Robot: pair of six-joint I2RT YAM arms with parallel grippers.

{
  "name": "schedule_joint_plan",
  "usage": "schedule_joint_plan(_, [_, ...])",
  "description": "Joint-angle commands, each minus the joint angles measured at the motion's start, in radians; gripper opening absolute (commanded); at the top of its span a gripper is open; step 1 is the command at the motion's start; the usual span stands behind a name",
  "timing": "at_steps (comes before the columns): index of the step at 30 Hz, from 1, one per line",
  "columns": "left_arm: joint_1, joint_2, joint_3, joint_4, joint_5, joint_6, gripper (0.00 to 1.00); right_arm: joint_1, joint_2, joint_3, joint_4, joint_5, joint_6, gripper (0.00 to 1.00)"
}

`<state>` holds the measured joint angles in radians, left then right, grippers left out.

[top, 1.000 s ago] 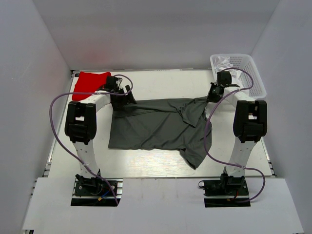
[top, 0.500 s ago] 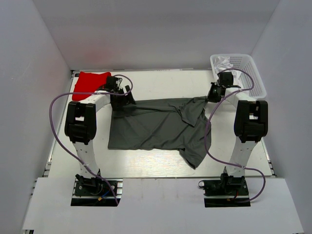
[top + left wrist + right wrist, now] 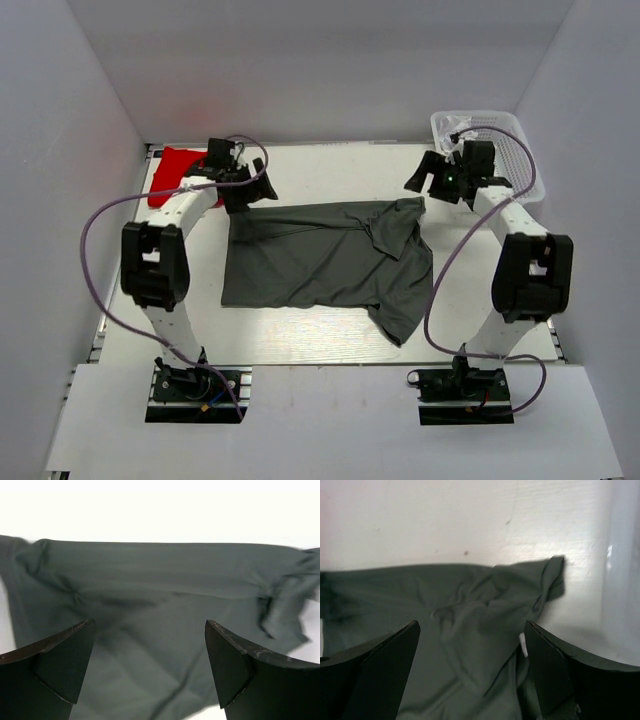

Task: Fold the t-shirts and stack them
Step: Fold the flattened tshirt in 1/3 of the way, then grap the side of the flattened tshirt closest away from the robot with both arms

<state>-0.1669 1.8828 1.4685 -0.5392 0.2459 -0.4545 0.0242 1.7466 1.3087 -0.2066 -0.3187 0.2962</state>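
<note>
On table [image 3: 330,170] | grey t-shirt [image 3: 320,265]: soft, creased, flat | red t-shirt [image 3: 170,170]: folded

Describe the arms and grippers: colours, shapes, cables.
The left arm and right arm have white links and boxy black joint housings on black bases. A purple cable loops along each. The left gripper and right gripper each have two dark, wedge-shaped fingers. A small green light glows at the right wrist.

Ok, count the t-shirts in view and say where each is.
2. The grey t-shirt lies spread across the table; the red t-shirt is folded at its far left corner, partly behind the left arm. The basket may hide more.
</note>
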Motion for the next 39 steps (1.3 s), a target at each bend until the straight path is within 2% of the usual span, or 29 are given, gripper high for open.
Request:
schedule_joint_plan(1, [-0.005,-0.213,-0.013,-0.071,-0.025,-0.029,1.0,0.026,-0.11,-0.081,0.021,-0.097,-0.008,0.9])
schedule_joint_plan(6, [-0.005,-0.39,-0.183,-0.177,-0.082,-0.104,1.0,0.129,-0.327,-0.282,0.009,-0.102,-0.06,0.9])
schedule_joint_plan(9, [-0.005,-0.497,-0.344,-0.257,-0.141,-0.16,1.0,0.213,-0.49,-0.412,-0.054,-0.013,-0.065,0.9])
schedule_joint_plan(10, [0.004,-0.577,-0.394,-0.283,-0.154,-0.18,1.0,0.241,-0.524,-0.44,-0.113,0.009,-0.063,0.9])
schedule_joint_plan(11, [0.013,-0.617,-0.499,-0.292,-0.154,-0.202,1.0,0.261,-0.588,-0.489,-0.14,0.03,-0.037,0.9])
schedule_joint_plan(14, [0.013,-0.767,-0.69,-0.275,-0.192,-0.283,1.0,0.339,-0.723,-0.595,-0.275,0.063,0.024,0.9])
schedule_joint_plan(16, [0.024,-0.82,-0.759,-0.216,-0.183,-0.317,1.0,0.402,-0.788,-0.664,-0.342,0.053,0.09,0.9])
schedule_joint_plan(19, [0.024,-0.832,-0.844,-0.147,-0.183,-0.346,1.0,0.474,-0.815,-0.736,-0.441,0.059,0.199,0.9])
schedule_joint_plan(21, [0.024,-0.78,-0.853,-0.125,-0.192,-0.346,0.95,0.517,-0.837,-0.778,-0.51,0.102,0.242,0.9])
schedule_joint_plan(24, [0.024,-0.735,-0.864,-0.094,-0.151,-0.355,0.87,0.551,-0.831,-0.83,-0.525,0.083,0.288,0.9])
schedule_joint_plan(27, [0.033,-0.726,-0.887,-0.084,-0.175,-0.355,0.77,0.594,-0.806,-0.868,-0.485,0.053,0.343,0.9])
schedule_joint_plan(29, [0.033,-0.749,-0.902,-0.074,-0.184,-0.355,0.66,0.618,-0.802,-0.865,-0.494,0.105,0.372,0.9])
schedule_joint_plan(31, [0.033,-0.76,-0.912,-0.065,-0.185,-0.355,0.59,0.629,-0.796,-0.853,-0.493,0.144,0.395,0.9])
schedule_joint_plan(36, [0.033,-0.76,-0.932,-0.042,-0.197,-0.355,0.47,0.628,-0.765,-0.841,-0.418,0.176,0.44,0.83])
schedule_joint_plan(37, [0.033,-0.748,-0.941,-0.042,-0.197,-0.355,0.46,0.629,-0.741,-0.836,-0.418,0.178,0.442,0.77])
schedule_joint_plan(38, [0.033,-0.748,-0.941,-0.042,-0.197,-0.355,0.46,0.628,-0.733,-0.838,-0.416,0.182,0.443,0.77])
schedule_joint_plan(39, [0.033,-0.732,-0.941,-0.053,-0.197,-0.355,0.46,0.628,-0.72,-0.836,-0.422,0.194,0.448,0.73])
